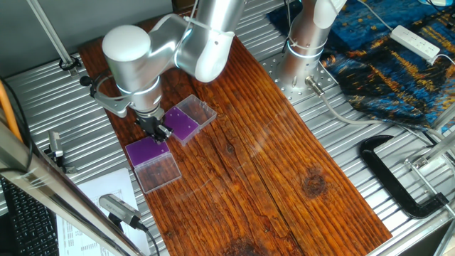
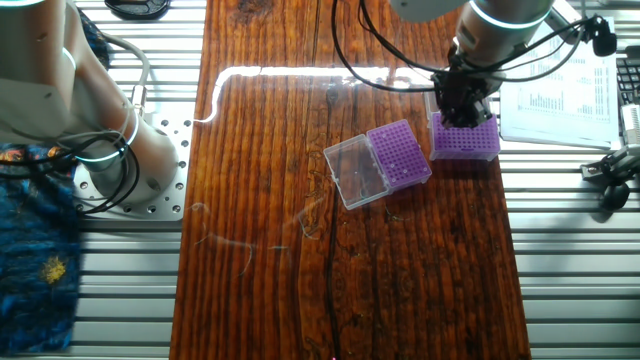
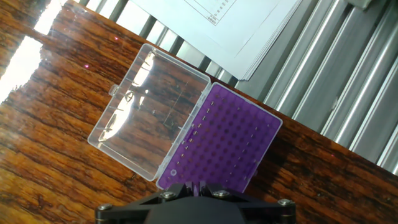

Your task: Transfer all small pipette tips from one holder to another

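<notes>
Two purple-grid holders lie on the wooden table, each with a clear lid folded open. The near-paper holder (image 1: 148, 151) (image 2: 466, 140) fills the middle of the hand view (image 3: 224, 140). Small pipette tips (image 3: 193, 134) show as pale dots, mostly along its lid-side column. The other holder (image 1: 185, 122) (image 2: 398, 155) lies beside it. My gripper (image 1: 162, 132) (image 2: 465, 112) (image 3: 198, 184) hangs just above the near-paper holder's edge. Its fingers are almost together on a thin pale sliver, a small pipette tip.
The open clear lids (image 3: 149, 112) (image 2: 355, 172) (image 1: 160, 174) lie flat beside the grids. Printed paper (image 3: 249, 31) (image 2: 560, 80) lies on the ribbed metal bench past the table edge. A black clamp (image 1: 398, 178) and a patterned cloth (image 1: 384, 57) sit far off.
</notes>
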Robot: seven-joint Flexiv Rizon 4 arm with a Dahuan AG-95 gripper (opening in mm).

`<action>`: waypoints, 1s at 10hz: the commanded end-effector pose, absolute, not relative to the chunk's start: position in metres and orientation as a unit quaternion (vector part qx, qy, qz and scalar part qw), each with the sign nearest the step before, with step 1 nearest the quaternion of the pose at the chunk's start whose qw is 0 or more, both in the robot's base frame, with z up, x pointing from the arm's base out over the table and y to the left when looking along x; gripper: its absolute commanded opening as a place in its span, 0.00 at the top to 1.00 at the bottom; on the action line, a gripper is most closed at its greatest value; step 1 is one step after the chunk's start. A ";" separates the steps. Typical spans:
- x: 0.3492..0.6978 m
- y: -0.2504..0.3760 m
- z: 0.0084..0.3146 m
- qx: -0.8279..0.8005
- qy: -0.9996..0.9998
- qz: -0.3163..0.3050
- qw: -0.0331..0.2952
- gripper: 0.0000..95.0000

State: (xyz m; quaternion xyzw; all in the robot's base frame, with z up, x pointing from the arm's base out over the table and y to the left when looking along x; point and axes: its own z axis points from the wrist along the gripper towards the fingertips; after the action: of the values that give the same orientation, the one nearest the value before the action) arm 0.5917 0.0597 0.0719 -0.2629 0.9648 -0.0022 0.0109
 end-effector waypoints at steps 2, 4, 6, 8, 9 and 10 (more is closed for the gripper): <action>0.591 0.059 0.075 -0.263 0.965 -0.002 0.011 1.00; 0.592 0.056 0.081 -0.268 0.963 -0.002 0.009 1.00; 0.592 0.054 0.081 -0.270 0.963 -0.002 0.008 1.00; 0.592 0.054 0.077 -0.270 0.963 -0.002 0.009 1.00; 0.592 0.054 0.076 -0.270 0.963 -0.002 0.008 1.00; 0.592 0.054 0.075 -0.271 0.963 -0.003 0.008 1.00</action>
State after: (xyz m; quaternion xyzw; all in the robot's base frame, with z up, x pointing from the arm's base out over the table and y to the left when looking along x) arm 0.5917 0.0537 0.0761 -0.2709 0.9626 -0.0027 0.0079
